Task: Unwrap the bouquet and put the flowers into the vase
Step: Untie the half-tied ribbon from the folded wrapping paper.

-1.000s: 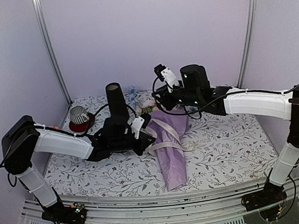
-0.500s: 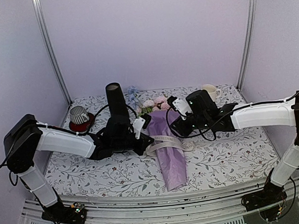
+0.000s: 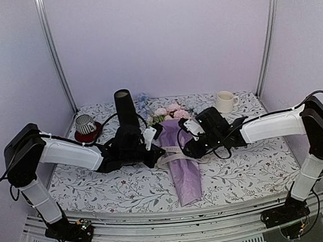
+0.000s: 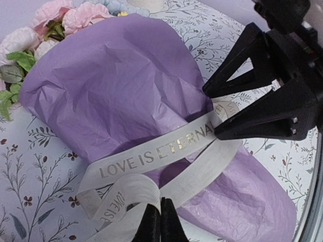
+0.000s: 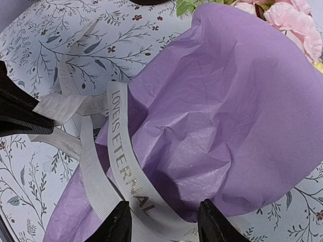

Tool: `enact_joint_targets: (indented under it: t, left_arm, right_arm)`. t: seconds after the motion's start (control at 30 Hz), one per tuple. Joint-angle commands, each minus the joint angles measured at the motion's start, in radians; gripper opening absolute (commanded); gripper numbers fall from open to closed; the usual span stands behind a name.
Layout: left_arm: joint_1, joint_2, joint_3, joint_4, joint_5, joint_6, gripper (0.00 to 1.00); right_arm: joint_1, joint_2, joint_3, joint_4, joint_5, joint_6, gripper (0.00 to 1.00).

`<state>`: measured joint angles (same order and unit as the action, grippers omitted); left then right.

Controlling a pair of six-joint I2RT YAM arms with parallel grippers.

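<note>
- The table (image 3: 256, 163) is covered with a white cloth printed with leafy sprigs, and everything stands or lies on it.
- The bouquet (image 3: 182, 159) lies flat near the middle. Its lilac paper cone points toward the near edge and its wide end faces the back wall.
- The left gripper (image 4: 160, 222) reaches in from the left at the cone's waist. Its jaws are pinched tight together on a loose loop of the ribbon (image 4: 166, 148).
- The right gripper (image 5: 164, 224) comes in from the opposite side. Its jaws stand partly apart, straddling the tied band where it crosses the paper, with one fingertip (image 4: 217, 133) touching the band.
- The vase (image 3: 125, 110), tall and black, stands upright behind the left gripper, just left of the bouquet's top.
- The flowers (image 3: 169, 112), pink and white roses with pale blue blooms, stick out of the cone's open end.
- The cream ribbon reads "LOVE IS ETERNAL" and is wound around the cone.
- A white mug (image 3: 224, 101) stands at the back right.
- A striped cup (image 3: 85, 124) sits on a red coaster (image 3: 86, 136) at the back left.
</note>
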<state>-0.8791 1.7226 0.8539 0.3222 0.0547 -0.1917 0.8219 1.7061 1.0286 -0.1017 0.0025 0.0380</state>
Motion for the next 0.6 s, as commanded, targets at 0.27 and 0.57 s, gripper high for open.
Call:
enact_joint_targets:
  t: [0.27, 0.57]
  left_arm:
    - [-0.007, 0.01, 0.025, -0.01, -0.007, -0.001, 0.0]
    - [-0.006, 0.012, 0.026, -0.012, -0.01, 0.0, 0.0]
  right_arm:
    - [-0.005, 0.103, 0.104, -0.068, -0.09, 0.013, 0.42]
    - [-0.005, 0.052, 0.161, -0.101, -0.128, 0.007, 0.04]
